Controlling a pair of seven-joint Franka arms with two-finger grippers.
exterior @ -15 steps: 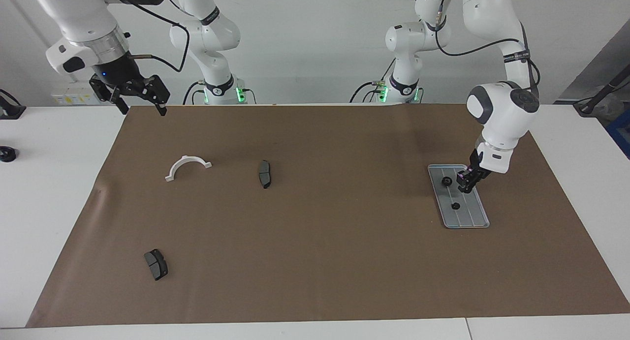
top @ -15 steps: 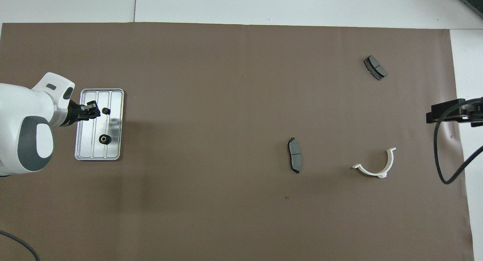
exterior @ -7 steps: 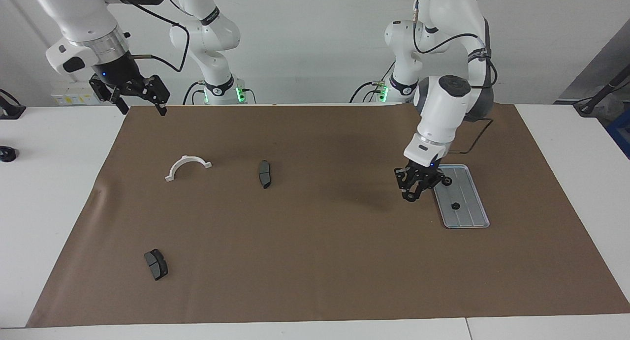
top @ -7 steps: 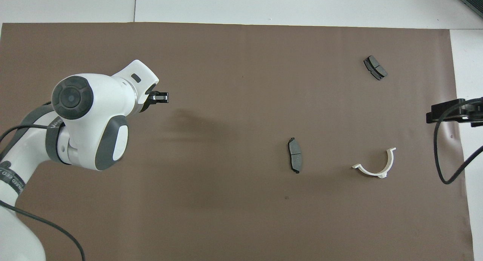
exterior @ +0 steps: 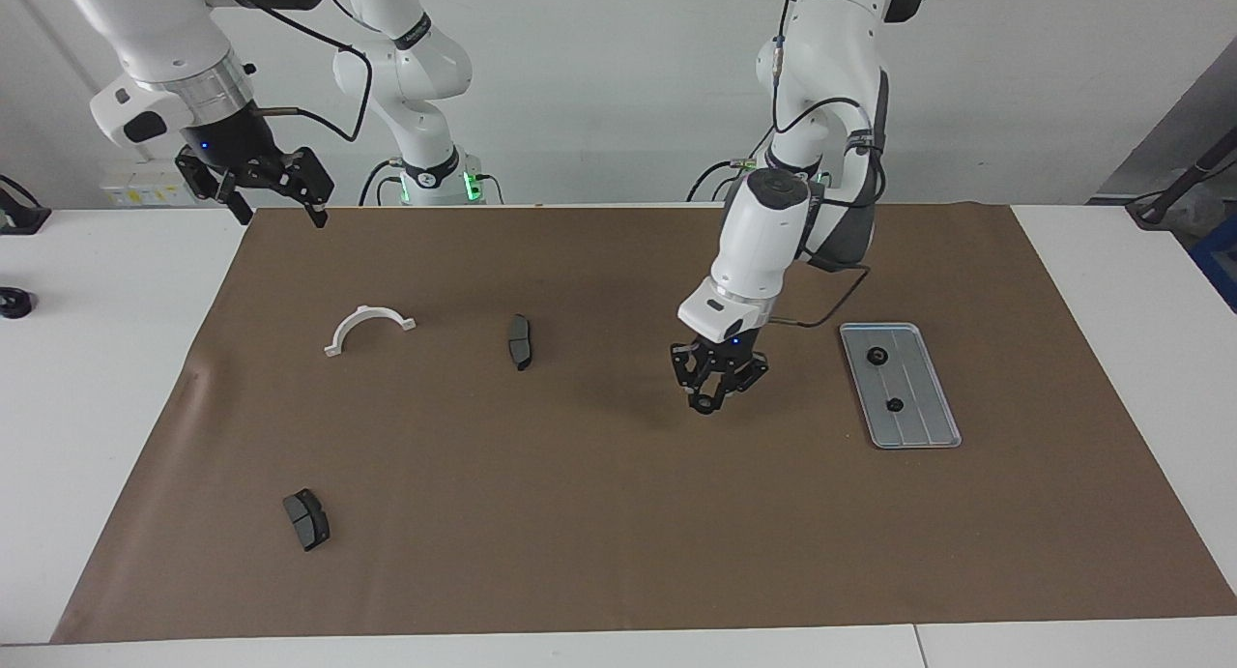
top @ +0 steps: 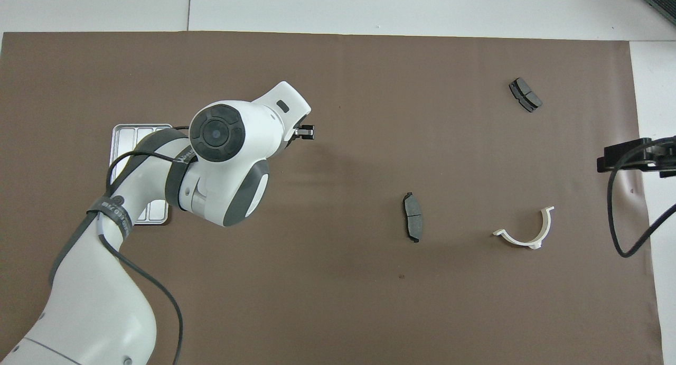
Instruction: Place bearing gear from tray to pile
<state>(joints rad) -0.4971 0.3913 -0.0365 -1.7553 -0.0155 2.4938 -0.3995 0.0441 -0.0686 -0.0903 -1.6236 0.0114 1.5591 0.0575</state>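
1. The left end effector (exterior: 713, 397) hangs low over bare brown mat (exterior: 618, 533), between the tray (exterior: 928, 421) and the nearer brake pad (exterior: 520, 341). A second ago it was down in the tray beside the gears, and it has since swung clear toward the middle of the surface.
2. I cannot tell whether it is closed on a gear.
3. Two gears lie in the tray, one nearer the robots (exterior: 877, 357) and one farther (exterior: 895, 404). Both are where they were a second ago.
4. No pile of gears shows anywhere, so the drop spot is a guess. The move looks like a carry away from the tray.
5. The right end effector (exterior: 278, 209) waits, open, above the middle of the mat's edge at its own end, unchanged.
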